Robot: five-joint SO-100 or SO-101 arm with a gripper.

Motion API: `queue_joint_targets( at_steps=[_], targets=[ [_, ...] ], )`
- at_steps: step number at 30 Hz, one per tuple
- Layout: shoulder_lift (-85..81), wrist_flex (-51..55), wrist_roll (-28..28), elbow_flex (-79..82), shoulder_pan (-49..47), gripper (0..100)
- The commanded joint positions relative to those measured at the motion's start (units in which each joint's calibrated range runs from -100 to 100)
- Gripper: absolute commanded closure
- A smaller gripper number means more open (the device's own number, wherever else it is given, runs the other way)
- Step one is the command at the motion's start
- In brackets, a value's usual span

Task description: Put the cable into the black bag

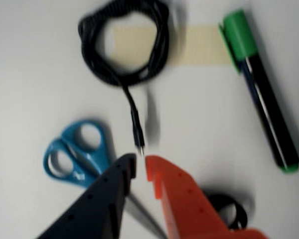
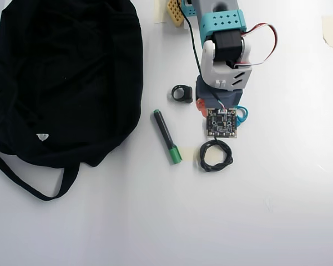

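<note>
A green-capped black marker [image 2: 167, 136] is lying on the white table [image 2: 277, 221], with the marker serving as landmark. A small black ring-shaped object [image 2: 182, 93] is sitting near its uncapped end. Blue-handled scissors [image 1: 79, 152] are resting well apart from the marker in the wrist view. A beige tape strip [image 1: 197, 46] is sitting just beside its cap.

Wrist view soft with blur throughout. Blue scissors [image 1: 77, 154] blades partly hidden behind the gripper [image 1: 141, 168]; overhead, only a blue handle sliver [image 2: 242, 114] clear of the arm. Black ring [image 1: 229, 209] half hidden by the orange finger. Black bag [image 2: 61, 83] cut by top and left edges.
</note>
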Motion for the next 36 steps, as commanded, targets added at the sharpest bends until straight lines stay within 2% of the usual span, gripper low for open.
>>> queue_joint_targets(
  at_steps=[1, 10, 29, 36],
  targets=[
    [3.52, -0.23, 0.26, -8.15, 1.0, 97],
    [12.81, -0.06, 0.31, -15.34, 1.15, 97],
    [14.81, 2.7, 0.26, -15.61, -0.64, 97],
    [15.3, 2.61, -2.57, -17.32, -2.74, 97]
  ],
)
